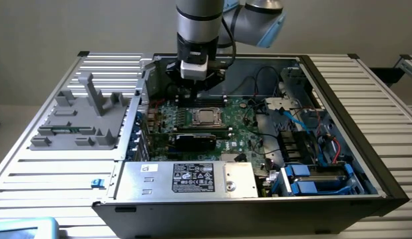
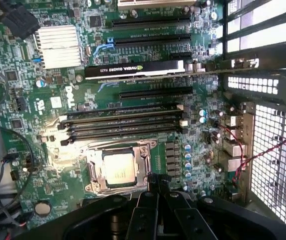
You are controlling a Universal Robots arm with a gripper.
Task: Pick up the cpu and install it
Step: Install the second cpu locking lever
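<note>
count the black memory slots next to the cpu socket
4 memory slots, side by side in one bank between the cpu socket and the black graphics card. More may be hidden elsewhere.

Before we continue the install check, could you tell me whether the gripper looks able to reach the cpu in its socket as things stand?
Probably yes. The gripper, shut, hangs just above the motherboard beside the cpu, which lies in the open socket with nothing over its silver top.

A slatted metal counter carried an open computer case at its middle. On the exterior view's left, just beside the case, lay a grey holder.
</note>
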